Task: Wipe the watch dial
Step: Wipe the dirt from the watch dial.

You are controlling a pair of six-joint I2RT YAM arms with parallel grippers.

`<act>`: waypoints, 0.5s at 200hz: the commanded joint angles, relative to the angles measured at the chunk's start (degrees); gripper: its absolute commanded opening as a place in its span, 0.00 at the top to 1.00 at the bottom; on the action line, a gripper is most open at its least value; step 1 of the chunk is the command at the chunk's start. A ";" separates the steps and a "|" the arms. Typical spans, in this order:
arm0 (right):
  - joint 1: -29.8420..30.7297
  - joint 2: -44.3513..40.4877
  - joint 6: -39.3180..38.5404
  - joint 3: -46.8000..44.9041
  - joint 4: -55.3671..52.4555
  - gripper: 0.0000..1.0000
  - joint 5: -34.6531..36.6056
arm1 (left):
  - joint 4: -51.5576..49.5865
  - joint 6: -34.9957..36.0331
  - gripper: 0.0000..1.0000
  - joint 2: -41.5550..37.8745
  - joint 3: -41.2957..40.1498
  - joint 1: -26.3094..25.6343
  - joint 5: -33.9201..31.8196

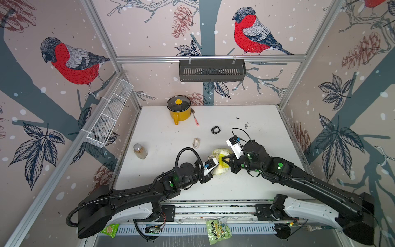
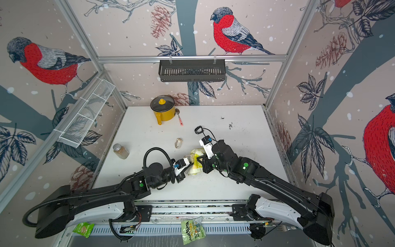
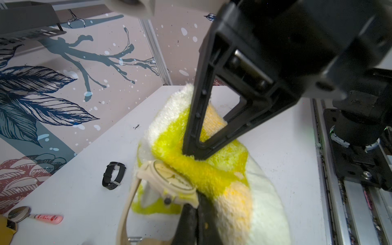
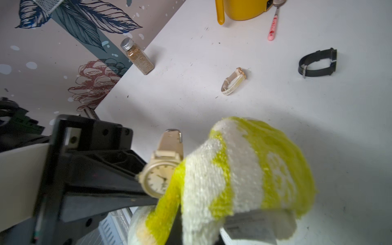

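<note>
While cloth (image 4: 244,169) overlaps the beige watch (image 4: 158,180), black watch (image 4: 318,63), jar (image 4: 137,56) nearby.

The far right of the tabletop (image 1: 267,136) is open, with only a few dark crumbs (image 1: 246,126), and so is the near strip in front of the arms. A yellow pot (image 1: 179,111) with a spoon (image 1: 195,120) just beside it blocks the far left, and a spice jar (image 1: 140,151) stands by the left edge. A black watch (image 1: 215,129) and a small pale watch (image 1: 196,142) lie between the pot and the centre. There the left pincer (image 1: 214,160) and right pincer (image 1: 224,160) crowd together at the cloth (image 1: 220,169), with no passage between them.
</note>
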 commanded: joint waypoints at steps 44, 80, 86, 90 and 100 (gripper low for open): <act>-2.08 -5.75 1.81 -1.01 -2.72 0.96 0.81 | 5.85 1.38 1.00 -1.24 -1.03 -0.19 -0.60; -1.83 -7.22 1.86 0.55 -5.43 0.96 0.81 | 3.32 3.05 1.00 2.78 1.70 -0.17 -2.24; -1.63 -7.35 1.95 0.69 -5.37 0.96 0.71 | 3.18 3.05 1.00 3.37 2.08 -0.17 -2.05; -1.50 -7.36 2.10 0.83 -5.34 0.96 0.66 | 3.07 3.13 1.00 3.67 2.27 -0.17 -1.82; -0.92 -7.34 2.20 1.17 -5.14 0.96 0.70 | 2.85 3.05 1.00 4.34 2.69 -0.17 -1.43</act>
